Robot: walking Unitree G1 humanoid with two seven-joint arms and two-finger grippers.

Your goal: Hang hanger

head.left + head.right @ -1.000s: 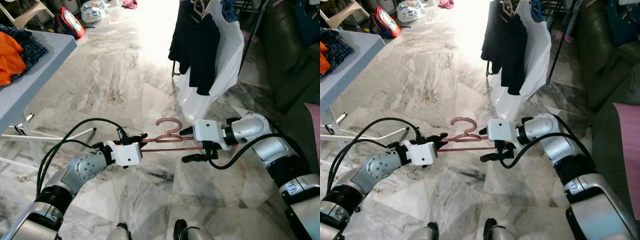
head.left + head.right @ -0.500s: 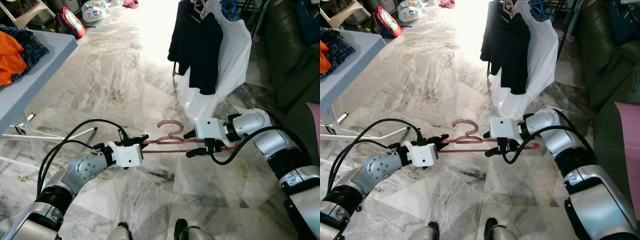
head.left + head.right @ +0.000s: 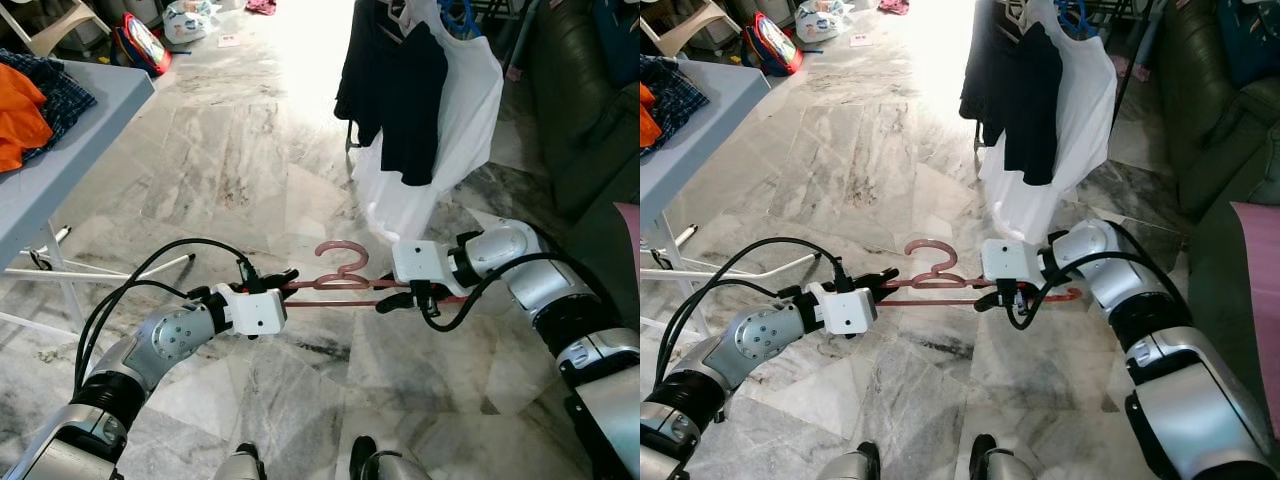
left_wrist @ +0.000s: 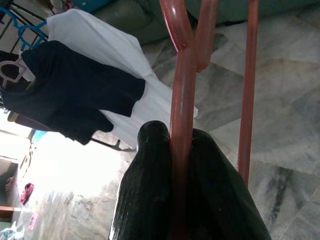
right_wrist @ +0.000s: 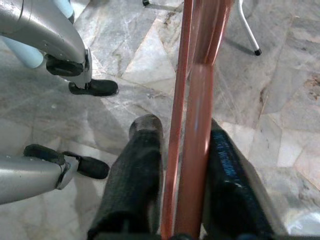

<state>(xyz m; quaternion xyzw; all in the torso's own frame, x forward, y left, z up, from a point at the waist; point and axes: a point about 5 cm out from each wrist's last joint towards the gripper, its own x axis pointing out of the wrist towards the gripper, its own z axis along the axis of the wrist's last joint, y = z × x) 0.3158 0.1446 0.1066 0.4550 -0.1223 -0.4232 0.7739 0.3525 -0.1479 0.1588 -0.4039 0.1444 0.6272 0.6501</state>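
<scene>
So the pink hanger (image 3: 345, 280) is held level above the marble floor (image 3: 250, 150), between both arms. The left gripper (image 3: 283, 277) has its fingers (image 4: 150, 200) clenched tight on one end. The right gripper (image 3: 392, 290) has its fingers (image 5: 135, 185) closed around the bars at the other end. Dark and white clothes (image 3: 420, 110) hang just beyond; a bench (image 3: 60, 170) sits far left.

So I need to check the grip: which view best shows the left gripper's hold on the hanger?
The left wrist view: both black fingers press the pink hanger bar between them, close up. The eye views show the left gripper at the hanger's end, small, and the right gripper at the other.
</scene>
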